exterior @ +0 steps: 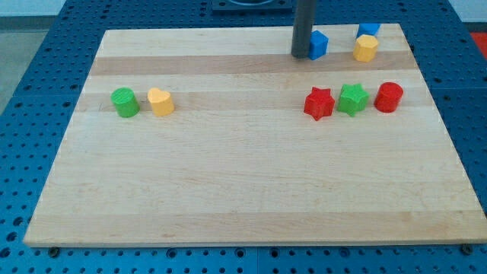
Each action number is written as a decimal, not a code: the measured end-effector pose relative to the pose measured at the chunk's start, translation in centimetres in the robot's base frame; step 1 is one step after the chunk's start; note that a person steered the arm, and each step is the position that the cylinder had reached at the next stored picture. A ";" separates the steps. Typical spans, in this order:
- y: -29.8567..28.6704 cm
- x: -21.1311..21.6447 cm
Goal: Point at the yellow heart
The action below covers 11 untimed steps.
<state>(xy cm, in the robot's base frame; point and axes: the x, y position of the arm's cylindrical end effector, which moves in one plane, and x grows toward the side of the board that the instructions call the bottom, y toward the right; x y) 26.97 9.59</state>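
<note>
The yellow heart [160,101] lies at the view's left on the wooden board [243,190], touching or almost touching a green cylinder [125,102] on its left. My tip [300,55] stands near the view's top, right of centre, just left of a blue block [318,45]. The tip is far to the right of the yellow heart and above it in the view.
A yellow hexagonal block [366,48] and another blue block [369,30] sit at the top right. A red star [319,103], a green star [353,99] and a red cylinder [389,97] form a row at the right.
</note>
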 end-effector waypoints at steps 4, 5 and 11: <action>-0.9 3.3; -3.7 7.4; -25.5 18.0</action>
